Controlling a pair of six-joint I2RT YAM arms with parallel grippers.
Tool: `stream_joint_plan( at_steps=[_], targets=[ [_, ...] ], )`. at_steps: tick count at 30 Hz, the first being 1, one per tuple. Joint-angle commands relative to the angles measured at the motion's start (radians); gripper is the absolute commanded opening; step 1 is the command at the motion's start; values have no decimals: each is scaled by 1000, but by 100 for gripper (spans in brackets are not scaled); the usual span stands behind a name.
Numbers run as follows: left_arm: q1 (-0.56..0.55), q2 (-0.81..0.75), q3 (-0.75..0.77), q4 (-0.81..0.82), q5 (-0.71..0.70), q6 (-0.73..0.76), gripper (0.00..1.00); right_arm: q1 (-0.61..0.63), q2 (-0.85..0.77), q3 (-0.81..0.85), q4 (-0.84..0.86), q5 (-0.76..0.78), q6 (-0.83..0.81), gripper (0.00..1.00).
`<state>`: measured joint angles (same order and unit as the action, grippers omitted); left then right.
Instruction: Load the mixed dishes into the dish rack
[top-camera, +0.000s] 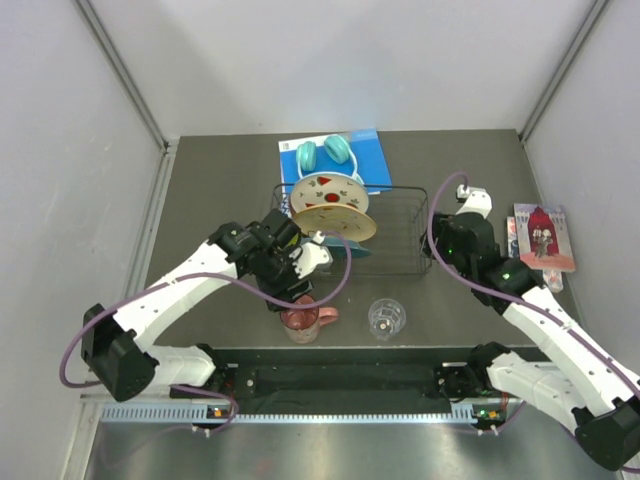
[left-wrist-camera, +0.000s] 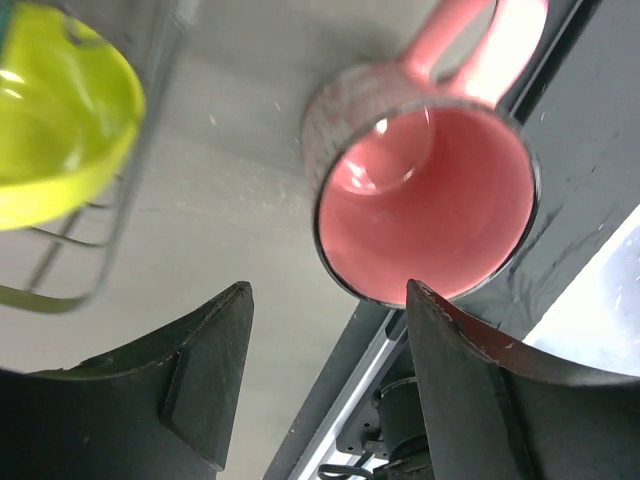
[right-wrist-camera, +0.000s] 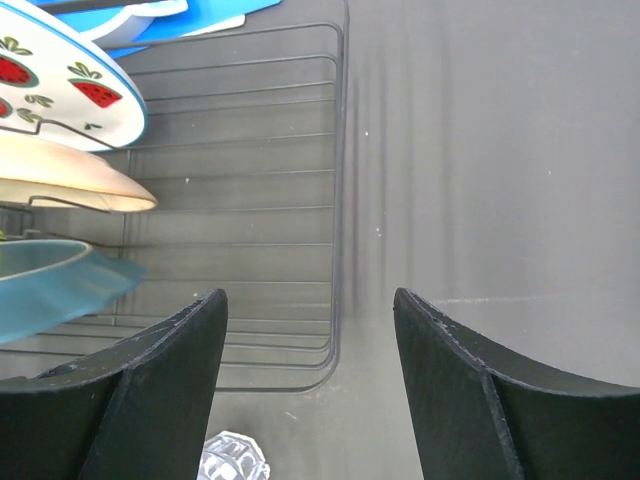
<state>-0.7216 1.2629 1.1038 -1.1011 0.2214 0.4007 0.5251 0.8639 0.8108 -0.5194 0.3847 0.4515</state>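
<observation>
The pink mug (top-camera: 302, 320) stands upright near the table's front edge; the left wrist view looks down into it (left-wrist-camera: 425, 190). My left gripper (top-camera: 298, 290) (left-wrist-camera: 328, 300) is open and empty, just above and behind the mug. The black wire dish rack (top-camera: 400, 235) holds the watermelon plate (top-camera: 325, 188), the cream floral plate (top-camera: 335, 215) and the teal plate (top-camera: 352, 248) on edge. The lime-green bowl (left-wrist-camera: 55, 120) sits in the rack's corner. The clear glass (top-camera: 386, 317) stands in front of the rack. My right gripper (top-camera: 440, 248) (right-wrist-camera: 310, 305) is open and empty over the rack's right end. The small patterned bowl is out of view.
Teal headphones (top-camera: 324, 152) lie on a blue book (top-camera: 370, 155) behind the rack. A picture card (top-camera: 540, 238) lies at the far right. The right wrist view shows the rack wires (right-wrist-camera: 250, 200), the three plates' edges at left and the glass (right-wrist-camera: 230, 460) below.
</observation>
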Motion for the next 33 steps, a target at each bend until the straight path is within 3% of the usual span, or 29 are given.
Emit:
stream_joint_plan(
  at_steps=[1, 10, 25, 28, 29, 33],
  targets=[
    [-4, 27, 97, -22, 50, -39, 67, -4, -23, -12, 16, 10, -14, 66],
    [-10, 46, 7, 44, 47, -95, 62, -4, -43, -4, 6, 17, -23, 65],
    [-27, 202, -47, 162, 6, -89, 54, -4, -94, 37, -44, 29, -13, 64],
    [-33, 211, -51, 172, 15, -89, 44, -5, -106, 60, -70, 28, -5, 64],
    [-36, 211, -50, 170, 15, -89, 31, -5, -111, 71, -79, 29, -5, 64],
    [-52, 194, -38, 136, 13, -94, 0, -7, -123, 71, -85, 37, -4, 64]
  ],
)
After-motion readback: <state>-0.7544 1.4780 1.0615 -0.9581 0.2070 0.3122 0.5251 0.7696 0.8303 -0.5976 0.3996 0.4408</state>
